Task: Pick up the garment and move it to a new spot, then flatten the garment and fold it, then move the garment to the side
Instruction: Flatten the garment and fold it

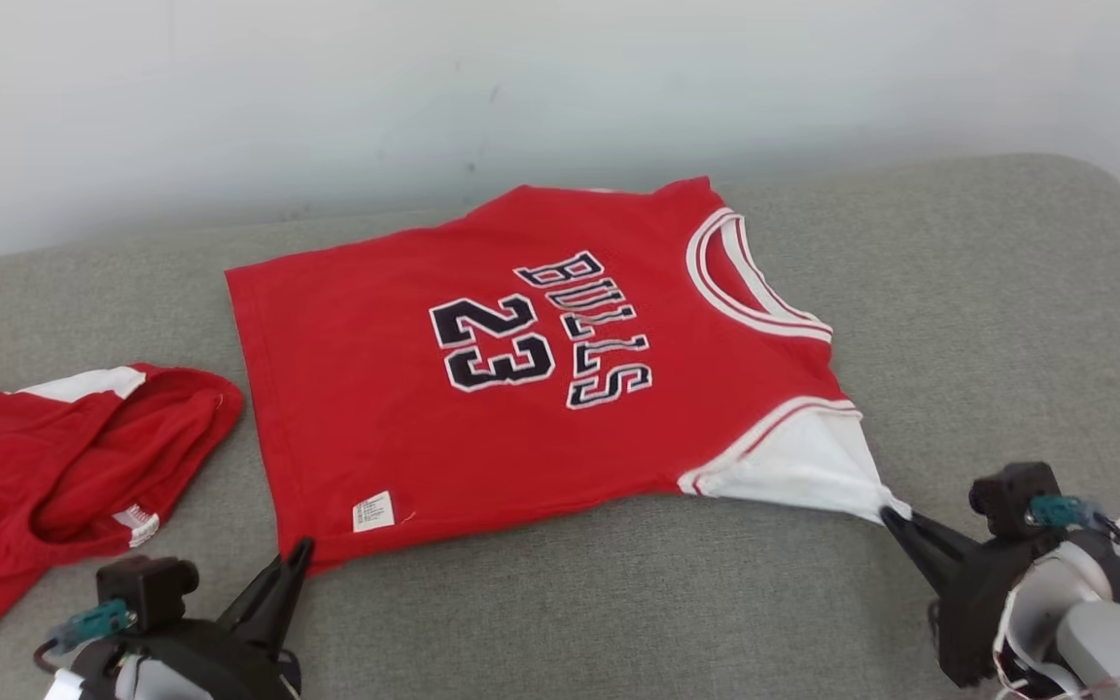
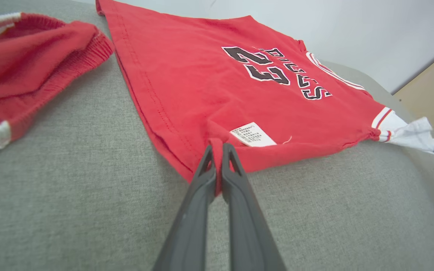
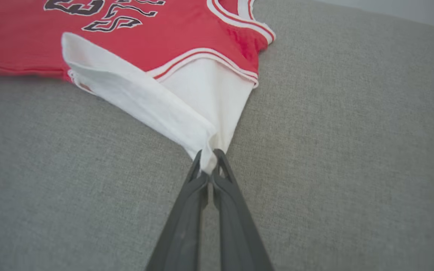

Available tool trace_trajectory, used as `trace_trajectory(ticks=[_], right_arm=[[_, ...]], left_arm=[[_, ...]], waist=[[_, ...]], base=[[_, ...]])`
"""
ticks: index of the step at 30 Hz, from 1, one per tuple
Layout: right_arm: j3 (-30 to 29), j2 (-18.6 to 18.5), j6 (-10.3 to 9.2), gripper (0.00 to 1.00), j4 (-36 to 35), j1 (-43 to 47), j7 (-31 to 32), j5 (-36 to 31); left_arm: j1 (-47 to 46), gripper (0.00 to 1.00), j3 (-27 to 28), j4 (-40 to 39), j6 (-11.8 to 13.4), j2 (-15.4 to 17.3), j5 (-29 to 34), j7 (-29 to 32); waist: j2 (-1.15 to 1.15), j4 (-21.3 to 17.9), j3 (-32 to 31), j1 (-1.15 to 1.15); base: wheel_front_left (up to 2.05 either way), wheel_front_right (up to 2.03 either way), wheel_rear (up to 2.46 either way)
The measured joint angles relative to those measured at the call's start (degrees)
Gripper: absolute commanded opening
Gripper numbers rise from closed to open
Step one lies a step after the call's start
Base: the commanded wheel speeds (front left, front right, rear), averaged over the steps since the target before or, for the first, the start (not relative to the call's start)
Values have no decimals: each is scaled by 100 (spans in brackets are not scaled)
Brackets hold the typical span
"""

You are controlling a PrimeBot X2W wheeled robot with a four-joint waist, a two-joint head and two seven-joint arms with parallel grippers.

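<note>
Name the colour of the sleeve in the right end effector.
The sleeve is white; clearest in the right wrist view.

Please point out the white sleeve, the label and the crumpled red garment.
white sleeve (image 3: pixel 209 90): right wrist view, its middle panel.
label (image 2: pixel 252 134): left wrist view, its centre.
crumpled red garment (image 1: pixel 64 467): head view, its middle.

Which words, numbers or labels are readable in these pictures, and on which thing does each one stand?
"BULLS": on the chest of the red jersey.
"23": beside it, on the same jersey.
The white label near the hem: print too small to read.
The second red garment: letters cut off at the view's edge, unreadable.
</note>
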Motion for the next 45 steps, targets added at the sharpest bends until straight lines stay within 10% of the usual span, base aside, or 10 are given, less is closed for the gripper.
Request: trace_trajectory(ticks=[6, 8, 9, 18, 45], right_arm=[[196, -241, 0, 3, -276, 257, 141, 334], [238, -283, 0, 83, -414, 371, 190, 490], [240, -296, -1, 100, -460, 411, 230, 610], [-34, -504, -1, 100, -1349, 466, 330, 1817], [409, -310, -734, 100, -613, 498, 1303, 1284]], left_arm=[[63, 0, 24, 18, 0, 13, -9, 0], [63, 0, 19, 14, 0, -10, -7, 0], [62, 0, 20, 13, 0, -20, -7, -1], [62, 0, 31, 15, 0, -43, 3, -1], [8, 0, -202, 3, 5, -225, 407, -1]], waist=[[0, -126, -29, 0], [0, -147, -41, 0], [0, -152, -43, 0], [0, -185, -84, 0], [-1, 124, 72, -1]], base=[[0, 0, 0], [0, 0, 0], [0, 0, 0], [0, 0, 0], [0, 0, 0]])
